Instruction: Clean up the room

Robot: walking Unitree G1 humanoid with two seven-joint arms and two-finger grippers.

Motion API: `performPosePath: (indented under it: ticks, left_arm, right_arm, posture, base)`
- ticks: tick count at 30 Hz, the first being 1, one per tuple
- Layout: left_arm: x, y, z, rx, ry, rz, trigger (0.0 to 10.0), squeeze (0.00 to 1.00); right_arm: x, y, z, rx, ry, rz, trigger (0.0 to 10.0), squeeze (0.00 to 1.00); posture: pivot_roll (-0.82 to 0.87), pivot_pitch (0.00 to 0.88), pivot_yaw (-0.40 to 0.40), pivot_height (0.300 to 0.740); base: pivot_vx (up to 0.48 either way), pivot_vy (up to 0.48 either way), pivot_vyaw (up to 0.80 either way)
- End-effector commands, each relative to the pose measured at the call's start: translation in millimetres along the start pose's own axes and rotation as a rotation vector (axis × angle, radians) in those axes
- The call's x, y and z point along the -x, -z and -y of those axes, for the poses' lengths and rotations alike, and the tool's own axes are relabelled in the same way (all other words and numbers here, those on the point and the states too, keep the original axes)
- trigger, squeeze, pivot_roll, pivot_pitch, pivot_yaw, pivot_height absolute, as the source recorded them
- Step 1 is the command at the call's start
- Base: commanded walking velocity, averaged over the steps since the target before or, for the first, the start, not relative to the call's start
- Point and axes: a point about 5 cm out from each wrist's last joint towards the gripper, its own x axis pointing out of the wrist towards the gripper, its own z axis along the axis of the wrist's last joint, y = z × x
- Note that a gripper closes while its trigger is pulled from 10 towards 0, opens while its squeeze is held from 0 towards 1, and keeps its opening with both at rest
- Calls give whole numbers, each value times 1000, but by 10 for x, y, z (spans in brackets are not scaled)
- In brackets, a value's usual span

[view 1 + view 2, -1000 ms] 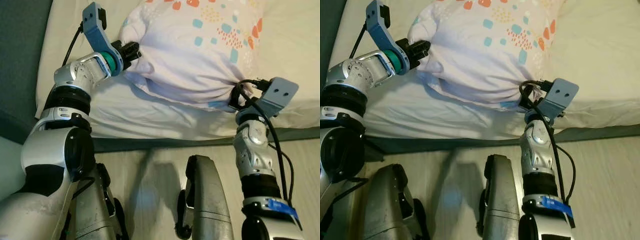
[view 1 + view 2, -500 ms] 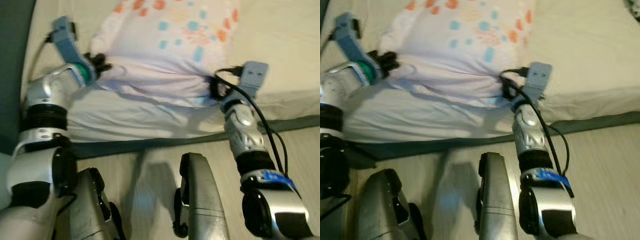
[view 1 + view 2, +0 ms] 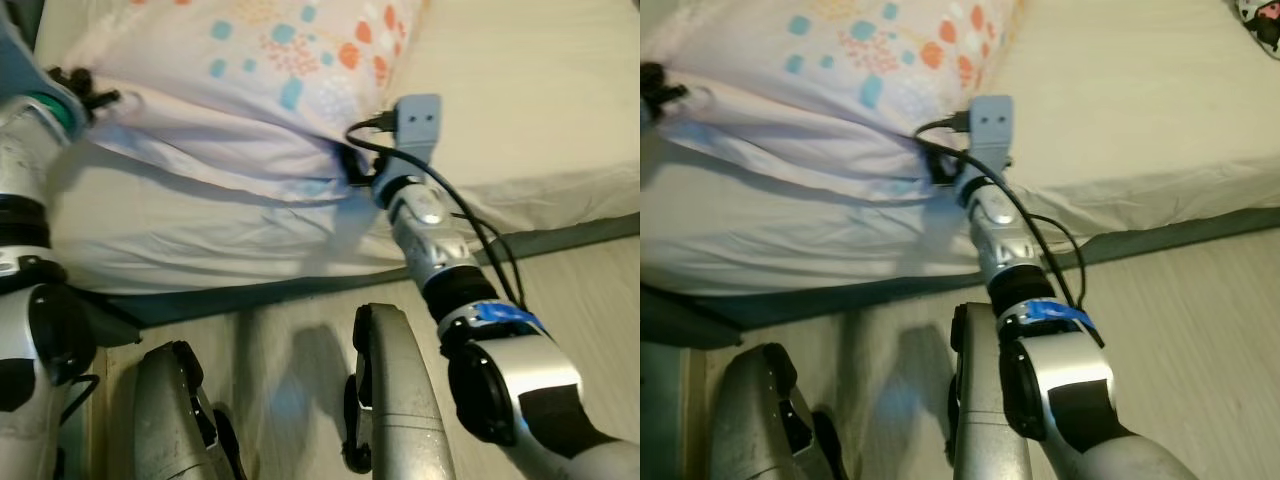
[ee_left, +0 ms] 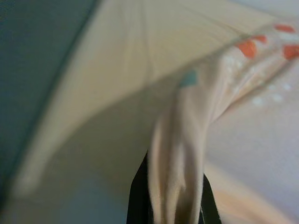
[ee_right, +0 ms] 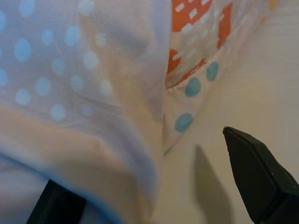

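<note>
A white pillow (image 3: 250, 90) with orange and teal patches lies across the cream bed (image 3: 520, 100), and its near edge casts a shadow on the sheet. At the far left my left gripper (image 3: 90, 88) is shut on one corner; the left wrist view has bunched pillow fabric (image 4: 180, 154) pinched between the black fingers (image 4: 138, 200). My right gripper (image 3: 350, 172) sits at the pillow's other near corner. In the right wrist view it (image 5: 140, 158) is open, its fingers (image 5: 257, 177) wide apart, with the dotted pillow fabric (image 5: 93, 93) lying between them.
The mattress ends in a dark green base strip (image 3: 560, 238), with pale wooden floor (image 3: 590, 290) below it. My silver legs (image 3: 390, 400) stand close to the bed. A small dark and white object (image 3: 1262, 15) lies on the bed at the far right.
The camera has swung right, so pillow and arms sit further left in the picture. Both grippers stay at the pillow's two near corners.
</note>
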Motion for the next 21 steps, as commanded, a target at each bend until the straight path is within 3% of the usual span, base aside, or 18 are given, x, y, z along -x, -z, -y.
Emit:
performPosePath:
  ticks: [1,3,7,9,11,13,15,16,17,18,21]
  left_arm:
    - [177,-461,-547,-25,-269,210,10000,0]
    - [310,-682,-722,-61,-387,321,10000,0]
    - [444,-846,-815,-113,-481,409,10000,0]
    - [638,-1059,-866,-182,-589,530,10000,0]
    - [709,-1131,-878,-199,-624,573,10000,0]
    - [781,-1214,-886,-182,-654,615,10000,0]
    - [930,-1415,-862,-159,-681,723,10000,0]
    - [930,-1415,-862,-159,-681,723,10000,0]
    - [986,-1488,-846,-169,-690,771,10000,0]
    - [1136,-1633,-816,-194,-740,886,10000,0]
    - [1214,-1701,-774,-198,-751,939,10000,0]
  right_arm:
    - [45,89,173,-15,59,-24,10000,0]
    - [39,103,-6,4,-67,-13,10000,0]
    - [38,113,-69,18,-127,-6,10000,0]
    - [43,113,-32,14,-139,-2,10000,0]
    - [46,112,-12,13,-138,-1,10000,0]
    - [51,114,17,13,-135,0,10000,0]
    - [69,135,86,15,-123,-5,10000,0]
    - [69,135,86,15,-123,-5,10000,0]
    - [78,148,113,16,-115,-9,10000,0]
    - [103,181,173,15,-94,-16,10000,0]
    - [123,209,215,13,-78,-21,10000,0]
  posture:
    - [29,238,-15,497]
    - [26,237,-15,497]
    - [23,237,-16,497]
    - [29,238,-21,497]
    - [29,238,-21,497]
    - [30,237,-23,497]
    - [30,237,-25,497]
    - [30,237,-25,497]
    - [31,238,-26,497]
    - [28,239,-28,497]
    - [25,238,-32,497]
  base:
    - [0,0,0]
    - [0,0,0]
    - [0,0,0]
    - [0,0,0]
    - [0,0,0]
    - [0,0,0]
    - [0,0,0]
    - [0,0,0]
    - [0,0,0]
    - [0,0,0]
    - [0,0,0]
